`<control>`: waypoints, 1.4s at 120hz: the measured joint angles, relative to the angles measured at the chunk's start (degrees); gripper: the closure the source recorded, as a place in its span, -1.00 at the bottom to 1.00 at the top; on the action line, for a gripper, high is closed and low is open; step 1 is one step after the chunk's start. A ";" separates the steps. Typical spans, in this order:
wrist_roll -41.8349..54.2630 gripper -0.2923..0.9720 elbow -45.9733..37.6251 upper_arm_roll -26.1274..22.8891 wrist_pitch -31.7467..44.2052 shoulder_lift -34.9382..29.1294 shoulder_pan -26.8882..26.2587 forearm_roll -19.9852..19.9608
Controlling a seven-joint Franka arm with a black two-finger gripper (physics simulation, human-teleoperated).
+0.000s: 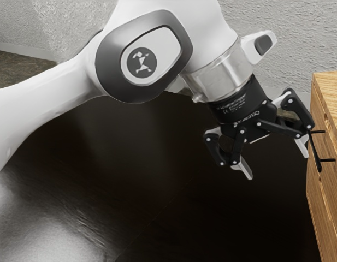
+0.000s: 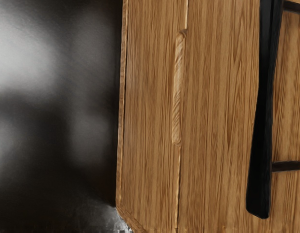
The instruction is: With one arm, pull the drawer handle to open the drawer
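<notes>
A wooden drawer cabinet (image 1: 327,185) stands at the exterior view's right edge, its front facing the arm. A thin black bar handle (image 1: 317,150) juts from that front on two short posts. My gripper (image 1: 277,160) hangs open just to the exterior view's left of the handle. One fingertip (image 1: 307,146) is close beside the bar, the other fingertip (image 1: 247,171) is lower and farther away, and nothing is between them. In the wrist view the wooden front (image 2: 213,121) is near, with the black handle (image 2: 264,121) running along it.
The cabinet stands on a dark glossy table (image 1: 102,207) that stretches under the arm. A pale textured wall (image 1: 299,33) rises behind. In the wrist view a seam and a shallow groove (image 2: 178,87) run down the wood.
</notes>
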 joint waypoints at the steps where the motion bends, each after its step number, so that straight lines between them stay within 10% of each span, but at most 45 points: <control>1: -0.08 -0.50 0.00 -0.02 0.04 -0.05 -0.04 0.01; 76: -3.99 -0.50 5.02 0.16 1.35 5.09 2.58 1.08; 168: -3.14 -0.50 -10.31 0.62 24.68 1.58 2.42 -7.64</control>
